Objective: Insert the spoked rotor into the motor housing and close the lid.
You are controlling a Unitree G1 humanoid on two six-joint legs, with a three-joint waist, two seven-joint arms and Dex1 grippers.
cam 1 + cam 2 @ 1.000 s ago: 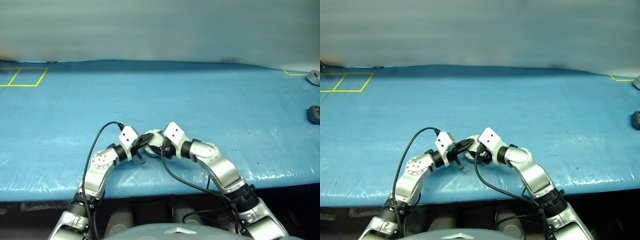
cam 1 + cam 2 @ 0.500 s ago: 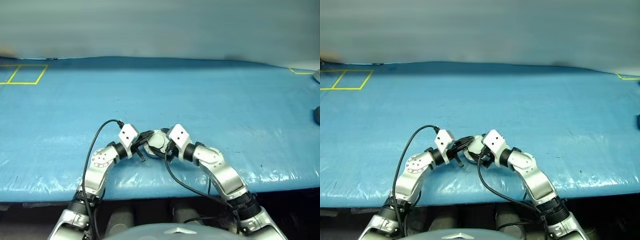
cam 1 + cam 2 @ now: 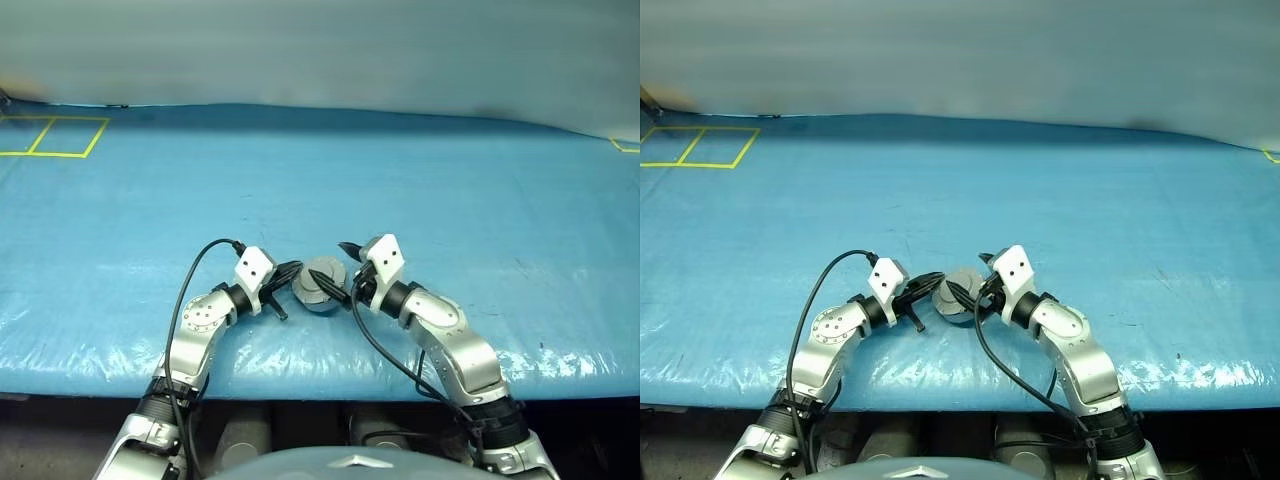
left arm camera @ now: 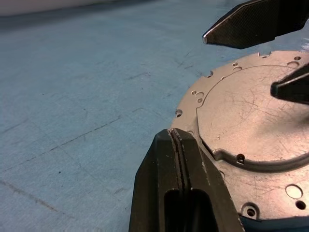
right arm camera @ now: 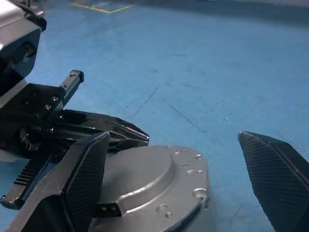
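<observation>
The motor housing (image 3: 322, 284) lies flat on the blue table between my two grippers, its lid (image 4: 246, 125) down on top with the plain silver-grey outer face up. My left gripper (image 3: 291, 273) is shut, its fingertips (image 4: 174, 139) against the lid's rim. My right gripper (image 3: 336, 264) stands open just to the right, one finger over the lid and the other raised beyond it; in the right wrist view its fingers (image 5: 87, 174) straddle the lid (image 5: 145, 179) without touching. The spoked rotor is hidden.
The blue table cover (image 3: 450, 200) stretches wide around the housing. Yellow tape squares (image 3: 50, 137) mark the far left corner, and a yellow mark (image 3: 625, 145) the far right. The table's front edge (image 3: 320, 385) runs just below my arms.
My right gripper has opened wide and drawn up and to the right, off the housing. The left gripper has stayed shut at the rim. The head view has shifted.
</observation>
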